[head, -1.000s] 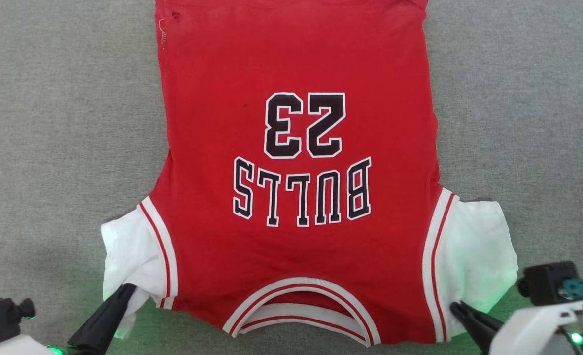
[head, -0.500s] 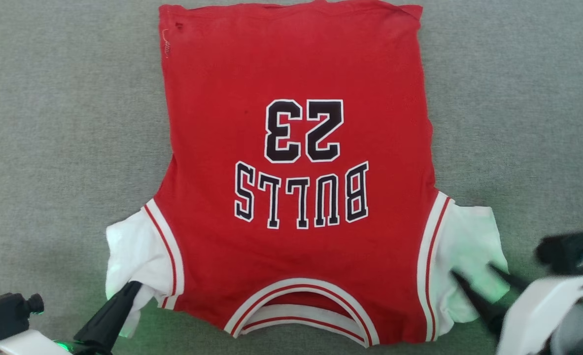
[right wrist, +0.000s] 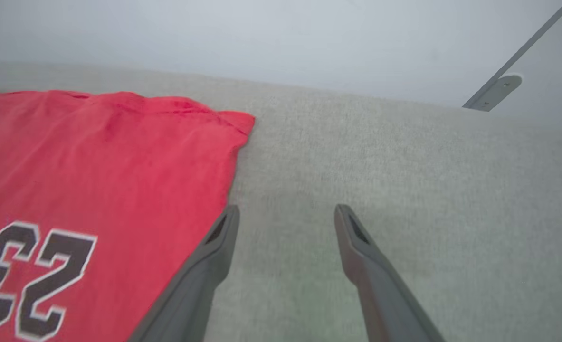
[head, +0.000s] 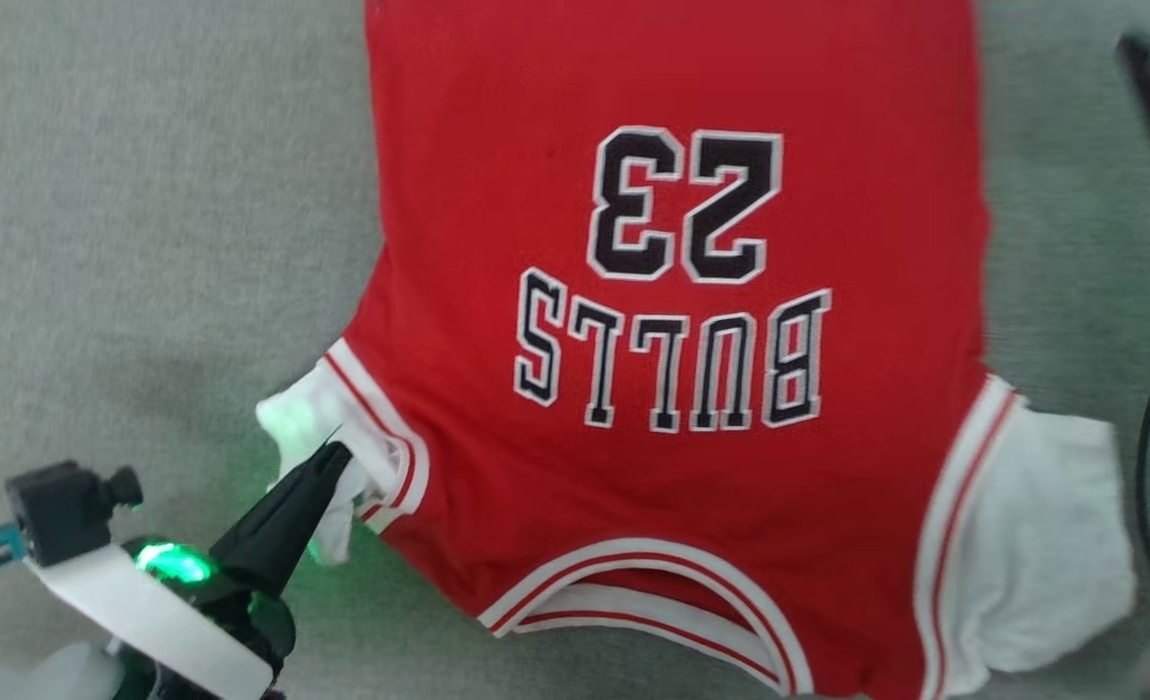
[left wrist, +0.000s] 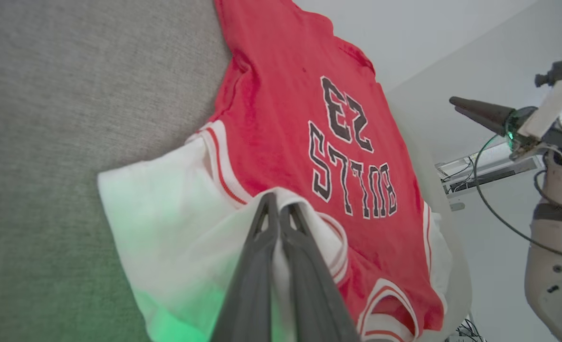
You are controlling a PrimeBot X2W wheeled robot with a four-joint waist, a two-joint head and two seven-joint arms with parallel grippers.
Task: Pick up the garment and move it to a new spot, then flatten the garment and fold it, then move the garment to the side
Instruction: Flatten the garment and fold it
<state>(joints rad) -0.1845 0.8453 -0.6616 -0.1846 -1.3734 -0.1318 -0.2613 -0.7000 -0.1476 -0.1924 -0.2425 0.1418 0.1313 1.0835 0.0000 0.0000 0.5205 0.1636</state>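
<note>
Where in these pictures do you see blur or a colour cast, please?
Head view: slightly motion-smeared, worst at the right edge; the green lamp tints the white sleeve of the garment beside the left gripper. Left wrist view: sharp, same green cast on that sleeve. Right wrist view: soft, the numerals smeared beside the open right gripper.

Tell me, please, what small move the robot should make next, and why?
Probably lower the right gripper onto the side edge of the shirt and close it. Its jaws stand open and empty, one finger at that edge, the other over the grey surface, while the left gripper is shut on the sleeve.
</note>
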